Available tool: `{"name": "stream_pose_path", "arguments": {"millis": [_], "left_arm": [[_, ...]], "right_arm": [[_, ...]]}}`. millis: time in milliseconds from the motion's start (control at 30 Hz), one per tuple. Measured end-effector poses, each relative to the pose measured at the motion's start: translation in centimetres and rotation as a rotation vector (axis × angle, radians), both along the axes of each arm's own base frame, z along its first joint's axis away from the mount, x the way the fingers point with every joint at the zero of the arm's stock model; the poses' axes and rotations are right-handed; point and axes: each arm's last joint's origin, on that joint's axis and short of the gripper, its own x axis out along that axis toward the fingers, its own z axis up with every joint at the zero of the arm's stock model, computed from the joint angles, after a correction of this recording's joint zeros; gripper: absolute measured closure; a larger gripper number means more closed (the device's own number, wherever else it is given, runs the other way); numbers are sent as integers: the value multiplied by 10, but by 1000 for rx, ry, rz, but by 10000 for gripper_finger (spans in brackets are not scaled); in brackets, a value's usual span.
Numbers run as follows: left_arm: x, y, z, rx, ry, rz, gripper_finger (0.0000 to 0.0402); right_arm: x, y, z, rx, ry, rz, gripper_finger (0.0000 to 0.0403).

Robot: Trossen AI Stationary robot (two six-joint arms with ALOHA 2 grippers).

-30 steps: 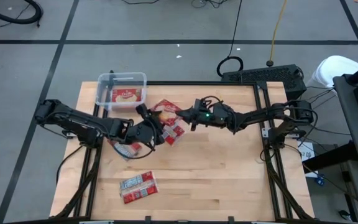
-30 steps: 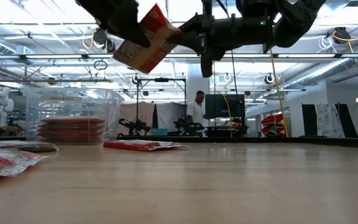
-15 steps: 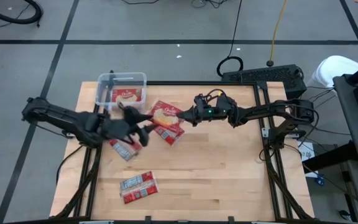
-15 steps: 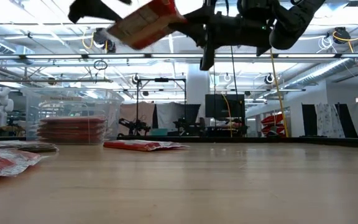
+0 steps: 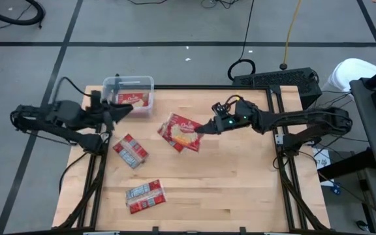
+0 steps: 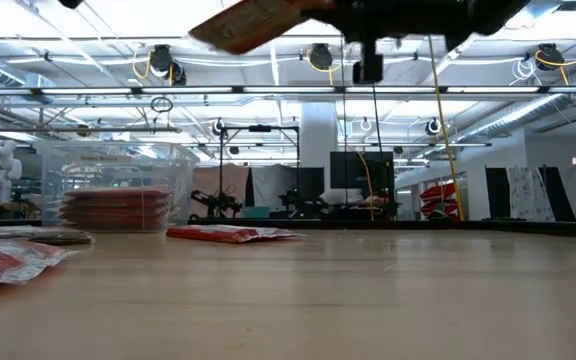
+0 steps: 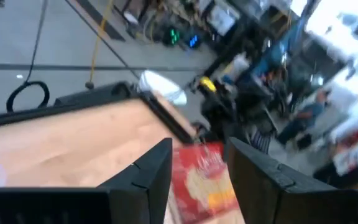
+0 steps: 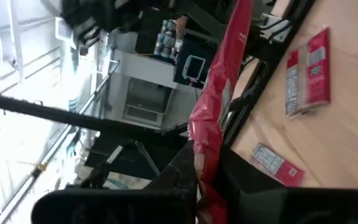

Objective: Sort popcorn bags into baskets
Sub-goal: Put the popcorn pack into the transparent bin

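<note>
wooden table (image 5: 227,189) mid-frame, right gripper (image 5: 204,128) near center pinching a red popcorn bag (image 5: 182,131) by its edge, left gripper (image 5: 124,109) upper left, fingers spread, right beside the clear basket (image 5: 128,83), two more bags lower left (image 5: 130,151) (image 5: 145,196)

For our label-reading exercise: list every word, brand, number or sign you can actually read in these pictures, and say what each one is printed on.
No text can be read with certainty.
Held popcorn bag in the right gripper: cursive white brand lettering, too small to read.
Bag in the clear basket: print blurred.
Two bags lying on the table, panel side up: fine print unreadable.
Left gripper, open near the basket: no markings seen.
</note>
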Motion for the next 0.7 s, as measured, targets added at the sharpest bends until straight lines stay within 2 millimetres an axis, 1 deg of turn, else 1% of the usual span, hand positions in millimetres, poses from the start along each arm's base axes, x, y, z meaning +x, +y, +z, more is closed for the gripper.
{"name": "stream_pose_path", "arguments": {"millis": [67,133,233,300,433,500,600,700], "left_arm": [[-8,4,2,-12,-29,2,247],[-10,5,6,-28,-71,-41,239],[-4,2,11,-37,-116,-149,205],[6,0,12,-54,-128,-199,174],[35,-8,5,-87,-72,-306,114],[51,-12,-2,-114,-26,-358,94],[74,-18,-12,-137,19,-434,80],[97,-24,-19,-120,29,-521,82]], "right_arm": [[-7,7,7,-29,-2,2,389],[-13,16,11,-50,3,25,389],[-18,30,18,-88,6,62,389],[-18,39,24,-118,9,100,389],[-15,56,36,-204,20,172,389],[-13,63,41,-248,29,202,389],[-10,70,47,-312,40,233,389],[-7,77,50,-383,36,269,389]]}}
